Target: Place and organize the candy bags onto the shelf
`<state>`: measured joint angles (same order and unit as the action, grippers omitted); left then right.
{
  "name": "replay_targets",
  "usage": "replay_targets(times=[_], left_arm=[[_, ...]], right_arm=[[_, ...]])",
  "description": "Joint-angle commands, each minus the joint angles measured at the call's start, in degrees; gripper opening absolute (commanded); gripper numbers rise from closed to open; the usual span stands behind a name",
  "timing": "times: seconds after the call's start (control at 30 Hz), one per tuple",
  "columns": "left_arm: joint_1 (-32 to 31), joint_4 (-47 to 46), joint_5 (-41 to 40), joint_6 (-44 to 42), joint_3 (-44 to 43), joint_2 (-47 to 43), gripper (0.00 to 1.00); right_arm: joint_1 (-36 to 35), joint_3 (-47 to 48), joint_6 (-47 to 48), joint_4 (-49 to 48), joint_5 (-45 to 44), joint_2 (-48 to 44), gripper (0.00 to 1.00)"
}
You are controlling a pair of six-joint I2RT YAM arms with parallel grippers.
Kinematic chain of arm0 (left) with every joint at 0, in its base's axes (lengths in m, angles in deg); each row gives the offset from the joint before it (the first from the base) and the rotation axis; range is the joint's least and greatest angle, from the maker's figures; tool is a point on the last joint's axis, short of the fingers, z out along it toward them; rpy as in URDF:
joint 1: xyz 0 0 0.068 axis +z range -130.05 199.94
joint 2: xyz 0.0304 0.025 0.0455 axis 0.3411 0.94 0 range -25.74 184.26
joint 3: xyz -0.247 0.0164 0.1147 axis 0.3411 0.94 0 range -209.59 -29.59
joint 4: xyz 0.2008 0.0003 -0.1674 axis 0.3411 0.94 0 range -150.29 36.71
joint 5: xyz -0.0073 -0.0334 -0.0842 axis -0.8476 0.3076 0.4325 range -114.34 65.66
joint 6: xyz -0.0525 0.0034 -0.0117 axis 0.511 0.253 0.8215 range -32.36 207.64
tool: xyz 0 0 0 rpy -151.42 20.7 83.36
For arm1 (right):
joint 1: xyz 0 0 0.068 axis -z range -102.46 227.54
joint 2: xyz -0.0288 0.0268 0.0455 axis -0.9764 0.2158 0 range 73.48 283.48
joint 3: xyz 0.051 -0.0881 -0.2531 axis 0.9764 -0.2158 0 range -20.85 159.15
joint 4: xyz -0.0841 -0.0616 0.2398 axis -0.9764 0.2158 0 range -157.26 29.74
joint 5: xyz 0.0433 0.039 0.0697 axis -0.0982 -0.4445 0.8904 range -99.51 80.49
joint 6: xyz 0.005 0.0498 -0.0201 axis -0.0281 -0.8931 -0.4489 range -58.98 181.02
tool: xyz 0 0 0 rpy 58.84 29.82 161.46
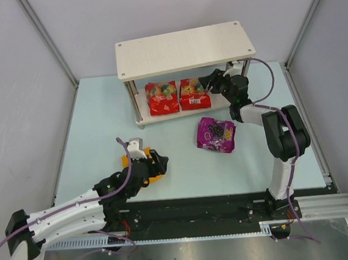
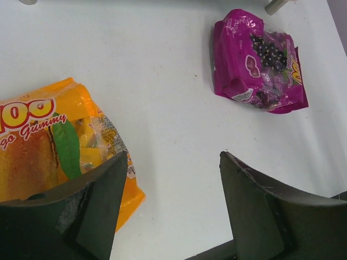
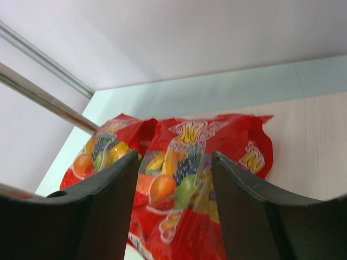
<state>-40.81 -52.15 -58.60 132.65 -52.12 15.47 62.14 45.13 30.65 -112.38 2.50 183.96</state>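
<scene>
Two red candy bags (image 1: 162, 98) (image 1: 193, 93) lie side by side on the lower board of the pale wood shelf (image 1: 185, 47). My right gripper (image 1: 206, 84) reaches under the top board, open, its jaws at the right end of the right red bag (image 3: 206, 168); the left red bag (image 3: 100, 146) is beside it. The purple bag (image 1: 216, 134) lies on the table in front of the shelf, and it also shows in the left wrist view (image 2: 260, 65). My left gripper (image 1: 160, 162) is open and empty above the table (image 2: 172, 157). The orange-yellow bag (image 2: 43, 146) lies by its left finger, partly hidden in the top view (image 1: 125, 162).
A metal shelf post (image 3: 49, 103) stands left of the red bags. The lower board (image 3: 309, 141) shows bare wood right of the bags. Grey walls enclose the pale blue table (image 1: 95, 124) on three sides.
</scene>
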Motion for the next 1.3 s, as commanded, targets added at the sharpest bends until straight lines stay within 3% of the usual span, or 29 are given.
replay_targets(times=[0.0,0.27,0.57,0.73,0.8,0.93,1.07,1.27], left_arm=[[-0.24,1.17,-0.89,0.69,-2.17,-0.96,0.74],[-0.25,2.31,-0.98,1.30,-2.00,-2.01,0.74],[-0.33,3.89,-1.69,1.92,-1.65,-3.33,0.74],[-0.33,3.64,-1.25,1.83,-1.74,-4.21,0.76],[-0.24,3.37,-0.90,1.92,-1.91,-3.68,0.76],[-0.25,2.85,-0.37,2.71,-1.82,-2.54,0.77],[-0.24,-0.05,1.04,3.15,-0.68,-1.49,0.76],[-0.33,-0.76,2.53,2.80,-1.65,-0.08,0.76]], right_arm=[[0.28,-1.72,-0.57,1.69,-1.98,-6.85,0.61],[-1.56,-6.29,-1.53,10.49,-8.93,-12.12,0.70],[-3.32,-10.33,-1.18,15.59,-9.98,-17.30,0.66],[-3.94,-15.60,-4.16,24.99,-14.99,-24.42,0.69],[-3.94,-17.89,-5.66,28.49,-17.19,-28.02,0.73],[-4.03,-22.27,-5.58,36.32,-20.97,-32.07,0.92],[-1.22,-27.38,-6.63,35.90,-21.35,-33.84,0.97],[3.53,-28.10,-9.88,30.47,-15.18,-29.62,0.89]])
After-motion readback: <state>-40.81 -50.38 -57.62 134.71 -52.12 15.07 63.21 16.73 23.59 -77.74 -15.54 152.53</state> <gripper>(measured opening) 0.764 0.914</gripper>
